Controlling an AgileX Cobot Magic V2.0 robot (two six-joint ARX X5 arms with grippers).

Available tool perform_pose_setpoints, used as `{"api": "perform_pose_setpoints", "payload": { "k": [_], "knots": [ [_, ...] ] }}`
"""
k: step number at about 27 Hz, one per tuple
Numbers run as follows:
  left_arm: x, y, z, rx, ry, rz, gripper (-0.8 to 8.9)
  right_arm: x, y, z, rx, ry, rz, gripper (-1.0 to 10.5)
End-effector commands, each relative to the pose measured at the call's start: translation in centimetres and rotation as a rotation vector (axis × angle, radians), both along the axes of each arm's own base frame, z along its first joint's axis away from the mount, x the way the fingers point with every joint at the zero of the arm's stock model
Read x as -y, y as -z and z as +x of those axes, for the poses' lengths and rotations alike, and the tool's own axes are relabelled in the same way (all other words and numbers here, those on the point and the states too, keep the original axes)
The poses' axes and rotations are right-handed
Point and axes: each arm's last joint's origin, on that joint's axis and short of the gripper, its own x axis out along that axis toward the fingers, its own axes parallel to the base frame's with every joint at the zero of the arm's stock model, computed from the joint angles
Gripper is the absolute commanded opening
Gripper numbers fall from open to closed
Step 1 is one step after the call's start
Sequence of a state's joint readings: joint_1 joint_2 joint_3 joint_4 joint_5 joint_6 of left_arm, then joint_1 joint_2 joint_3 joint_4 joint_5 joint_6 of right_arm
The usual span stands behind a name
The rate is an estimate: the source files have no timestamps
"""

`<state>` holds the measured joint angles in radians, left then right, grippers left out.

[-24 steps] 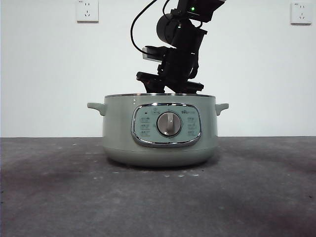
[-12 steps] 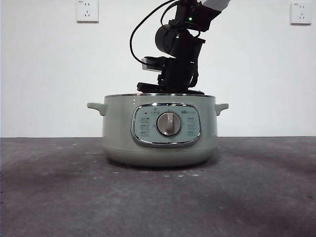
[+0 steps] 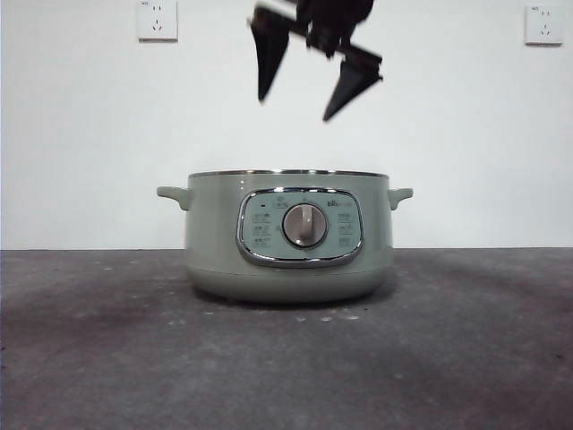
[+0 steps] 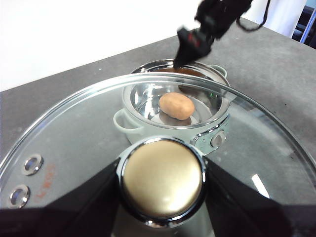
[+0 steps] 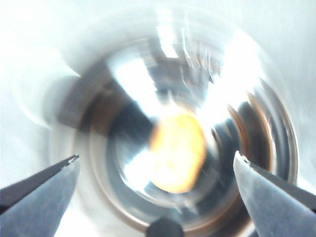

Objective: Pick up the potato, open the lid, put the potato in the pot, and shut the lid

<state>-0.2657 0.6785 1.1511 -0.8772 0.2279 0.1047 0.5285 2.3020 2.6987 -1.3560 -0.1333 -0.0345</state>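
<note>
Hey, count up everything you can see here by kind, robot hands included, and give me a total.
Pots: 1, the sage-green pot, open
Potatoes: 1, the potato, inside the pot
Lids: 1, the glass lid, held by the left hand
Hands: 2, the left one plus the right hand, open above the pot
Wall sockets: 2, wall sockets
Total: 7

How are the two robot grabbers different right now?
The left gripper is shut on the knob of the glass lid, holding it off the pot; the right gripper is open and holds nothing. The right gripper hangs straight above the pot's opening, over the potato lying inside; the left gripper sits off to one side, out of the front view. Both have black jaws.
</note>
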Motion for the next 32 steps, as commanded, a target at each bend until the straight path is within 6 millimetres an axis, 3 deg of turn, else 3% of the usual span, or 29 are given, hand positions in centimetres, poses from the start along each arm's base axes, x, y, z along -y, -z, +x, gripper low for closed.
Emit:
{"api": "perform_pose_setpoints", "payload": {
  "k": [1,5,9,13,18,23,32],
  "knots": [
    [0.3,-0.7,1.0,0.046,0.017,-0.014,-0.08,0.5,-2.0,-1.5,0.008,0.015,0.03,5.6],
    [0.9,-0.8,2.8,0.053,0.036,-0.014,-0.08,2.4,-7.0,-4.9,0.118,0.012,0.087,5.6],
    [1.7,-1.1,5.1,0.089,0.097,-0.047,-0.08,5.4,-12.2,-10.0,0.232,0.011,0.157,5.3],
    [3.5,-1.1,8.4,0.095,0.144,-0.051,-0.08,9.0,-14.6,-16.0,0.274,-0.008,0.16,5.3],
    [6.6,-1.4,12.2,0.091,0.215,-0.053,-0.08,12.1,-13.7,-21.2,0.252,-0.021,0.125,5.3],
    [9.7,-0.9,16.1,0.073,0.263,-0.036,-0.08,14.9,-11.4,-25.4,0.236,0.023,0.063,5.3],
    [14.9,2.7,23.8,0.048,0.26,-0.003,-0.08,19.9,-5.7,-33.5,0.215,0.149,0.101,5.3]
  ]
}}
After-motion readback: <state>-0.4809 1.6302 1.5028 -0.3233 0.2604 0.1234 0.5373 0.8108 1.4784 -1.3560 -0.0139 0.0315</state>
